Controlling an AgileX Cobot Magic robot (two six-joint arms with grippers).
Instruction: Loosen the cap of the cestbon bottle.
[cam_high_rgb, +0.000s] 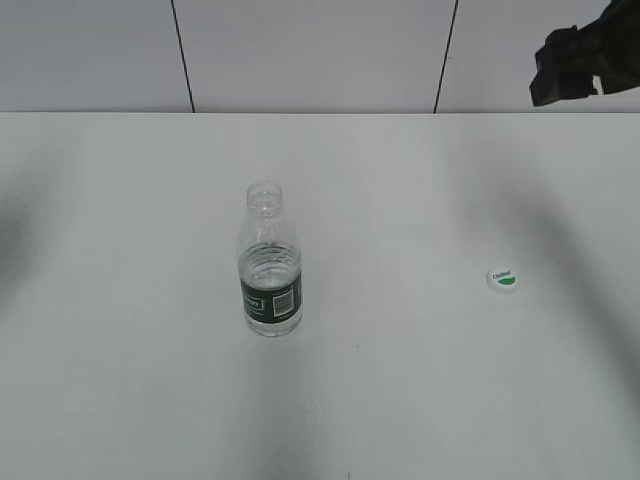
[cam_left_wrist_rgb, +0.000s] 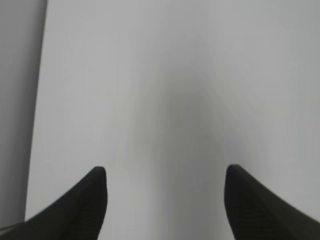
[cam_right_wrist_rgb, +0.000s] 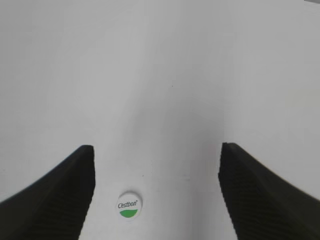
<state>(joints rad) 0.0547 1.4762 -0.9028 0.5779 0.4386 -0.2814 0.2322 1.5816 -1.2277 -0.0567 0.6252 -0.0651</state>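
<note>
1. Although the exterior view is catching only a dark piece of our right arm (cam_high_rgb: 580, 62) at the upper right edge, it is showing the cestbon bottle (cam_high_rgb: 270, 262) standing upright on the white table (cam_high_rgb: 120, 380), its neck open and bare. The cap (cam_high_rgb: 502, 279) is lying flat on the table well to the right of the bottle, green half-disc facing up. We are judging the cap as already off, so the loosening looks done. The left gripper's fingers are not showing here.

2. In the left wrist view, we are seeing the left gripper (cam_left_wrist_rgb: 165, 200) with its jaws spread wide and nothing between them, hanging over bare table. The bottle is not appearing in this view, so we cannot place this gripper relative to it.

3. In the right wrist view, we are seeing the right gripper (cam_right_wrist_rgb: 156, 192) with its jaws also wide apart and holding nothing. The cap (cam_right_wrist_rgb: 129, 204) is sitting on the table below, between the two fingers and nearer the left one, apart from both.

4. What we are watching for: the bottle is standing open and unheld, so a stray arm sweep could tip it and spill the water. A low pass by the right gripper could also knock the cap away.
</note>
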